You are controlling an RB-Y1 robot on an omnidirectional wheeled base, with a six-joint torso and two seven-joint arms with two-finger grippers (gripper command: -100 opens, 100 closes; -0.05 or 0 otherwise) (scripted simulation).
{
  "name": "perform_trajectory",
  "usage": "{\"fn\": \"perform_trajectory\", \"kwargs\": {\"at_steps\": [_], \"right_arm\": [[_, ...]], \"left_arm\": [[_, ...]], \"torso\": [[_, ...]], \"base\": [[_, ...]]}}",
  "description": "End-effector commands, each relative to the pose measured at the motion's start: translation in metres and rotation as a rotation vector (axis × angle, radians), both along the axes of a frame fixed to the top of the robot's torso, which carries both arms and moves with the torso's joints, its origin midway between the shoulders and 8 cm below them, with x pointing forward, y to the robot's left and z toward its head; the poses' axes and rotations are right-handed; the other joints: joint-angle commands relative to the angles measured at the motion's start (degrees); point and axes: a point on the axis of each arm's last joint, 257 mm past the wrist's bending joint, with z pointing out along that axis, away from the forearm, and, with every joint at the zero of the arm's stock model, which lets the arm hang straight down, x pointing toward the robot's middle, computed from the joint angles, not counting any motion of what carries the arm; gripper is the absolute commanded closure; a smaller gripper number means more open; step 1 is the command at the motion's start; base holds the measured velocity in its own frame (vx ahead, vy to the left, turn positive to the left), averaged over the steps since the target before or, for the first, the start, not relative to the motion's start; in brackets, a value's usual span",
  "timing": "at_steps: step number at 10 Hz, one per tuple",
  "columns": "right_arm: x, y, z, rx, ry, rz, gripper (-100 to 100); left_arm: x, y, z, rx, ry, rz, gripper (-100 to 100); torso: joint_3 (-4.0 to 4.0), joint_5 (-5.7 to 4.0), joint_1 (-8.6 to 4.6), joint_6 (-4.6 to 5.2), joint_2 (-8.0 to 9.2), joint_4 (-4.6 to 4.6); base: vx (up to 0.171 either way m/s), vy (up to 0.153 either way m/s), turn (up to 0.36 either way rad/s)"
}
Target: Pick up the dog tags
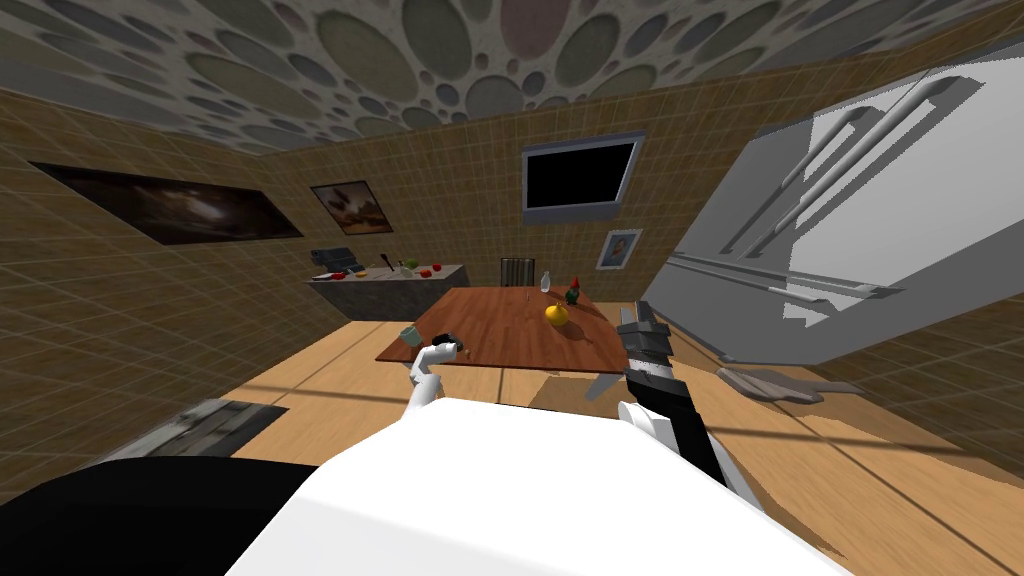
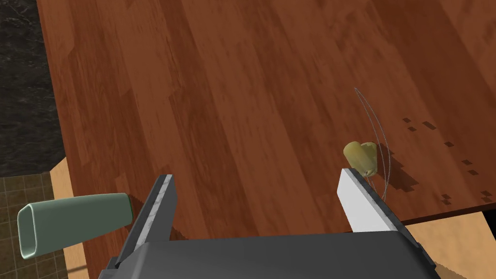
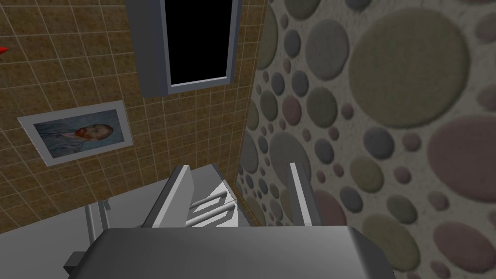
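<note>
Left gripper [image 2: 255,177], fingers spread and empty, hovers over the wooden table [image 2: 242,97]. Dog tags [image 2: 361,156] lie on the table just beside one fingertip, at the gripper's 3 o'clock. A green cup [image 2: 72,230] is at its 9 o'clock. Right gripper [image 3: 237,169], likewise spread, is raised beside the table's 3 o'clock edge.

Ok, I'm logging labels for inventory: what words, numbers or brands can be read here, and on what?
No readable text anywhere.
The dog tags beside the open left gripper: plain tan face, no stamping to be made out.
Green cup, framed portrait, fridge: no writing.
</note>
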Motion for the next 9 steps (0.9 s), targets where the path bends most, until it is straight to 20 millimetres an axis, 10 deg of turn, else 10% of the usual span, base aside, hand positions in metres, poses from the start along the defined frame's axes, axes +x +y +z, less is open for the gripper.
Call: {"fn": "perform_trajectory", "kwargs": {"at_steps": [1,9], "right_arm": [[0.000,0.000,0.000,0.000,0.000,0.000,0],[0.000,0.000,0.000,0.000,0.000,0.000,0]], "left_arm": [[-0.008,-0.001,-0.016,-0.044,0.052,0.032,-100],[-0.041,-0.018,-0.065,-0.207,0.245,0.153,-100]], "torso": [[0.00,0.00,0.00,0.00,0.00,0.00],[-0.02,0.00,-0.01,0.00,-0.03,-0.01]], "base": [[0.027,-0.027,-0.004],[0.034,-0.031,-0.003]]}}
